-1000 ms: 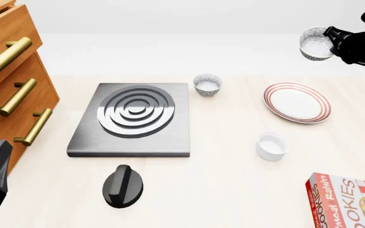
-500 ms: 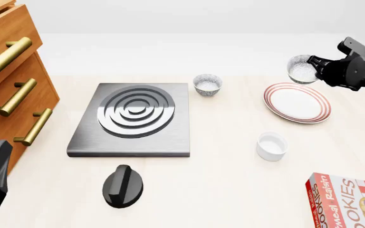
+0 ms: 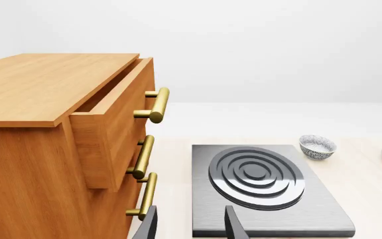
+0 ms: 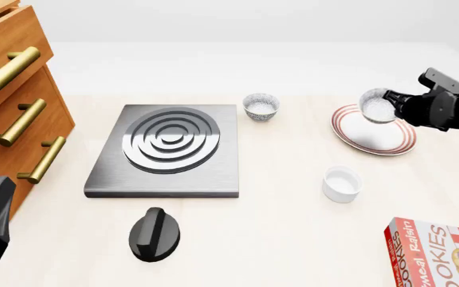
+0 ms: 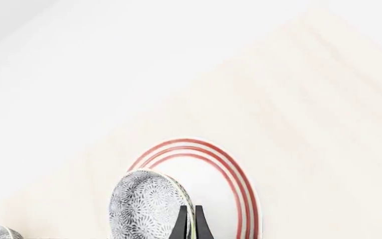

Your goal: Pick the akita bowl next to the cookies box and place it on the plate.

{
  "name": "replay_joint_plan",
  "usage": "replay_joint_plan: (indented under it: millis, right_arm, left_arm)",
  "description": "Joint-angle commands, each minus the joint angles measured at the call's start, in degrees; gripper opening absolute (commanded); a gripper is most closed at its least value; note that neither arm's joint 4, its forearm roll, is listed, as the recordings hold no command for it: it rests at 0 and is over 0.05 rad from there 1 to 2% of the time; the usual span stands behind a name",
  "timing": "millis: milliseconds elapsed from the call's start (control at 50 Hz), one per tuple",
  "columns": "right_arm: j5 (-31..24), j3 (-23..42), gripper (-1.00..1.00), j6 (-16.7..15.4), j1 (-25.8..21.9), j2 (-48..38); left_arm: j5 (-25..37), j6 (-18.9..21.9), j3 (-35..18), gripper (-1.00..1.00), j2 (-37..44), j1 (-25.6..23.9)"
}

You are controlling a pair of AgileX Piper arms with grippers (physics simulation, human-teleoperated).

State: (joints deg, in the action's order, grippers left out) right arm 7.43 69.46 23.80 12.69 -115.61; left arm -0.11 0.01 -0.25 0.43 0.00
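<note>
We hold the akita bowl (image 4: 376,106) by its rim, pinched in the right gripper (image 4: 392,106), tilted above the plate (image 4: 397,141) just below; left gripper (image 3: 189,226) idle, spread.

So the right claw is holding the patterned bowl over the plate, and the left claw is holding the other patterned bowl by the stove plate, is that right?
Not quite. The right claw does hold a patterned bowl over the plate, but the left claw holds nothing: the left wrist view shows its fingers apart and bare. The other patterned bowl stands free on the table by the stove plate, as the front view shows.
</note>
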Motion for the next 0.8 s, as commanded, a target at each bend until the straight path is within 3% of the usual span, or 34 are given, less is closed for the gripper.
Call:
replay_joint_plan:
  millis: [20, 240, 400, 800]
  right_arm:
    - [1.0, 0.1, -1.00, -0.4, -0.3, -1.1]
    - [1.8, 0.0, -1.00, -0.7, -0.6, -2.0]
    - [2.5, -1.6, -1.00, -3.3, -0.7, 0.5]
    - [2.8, -2.3, -1.00, -4.1, 0.5, -2.5]
  left_arm:
    - [0.0, 0.0, 0.0, 1.00, 0.0, 0.0]
    - [0.0, 0.0, 0.0, 1.00, 0.0, 0.0]
    - [0.0, 0.0, 0.0, 1.00, 0.0, 0.0]
    - [0.0, 0.0, 0.0, 1.00, 0.0, 0.0]
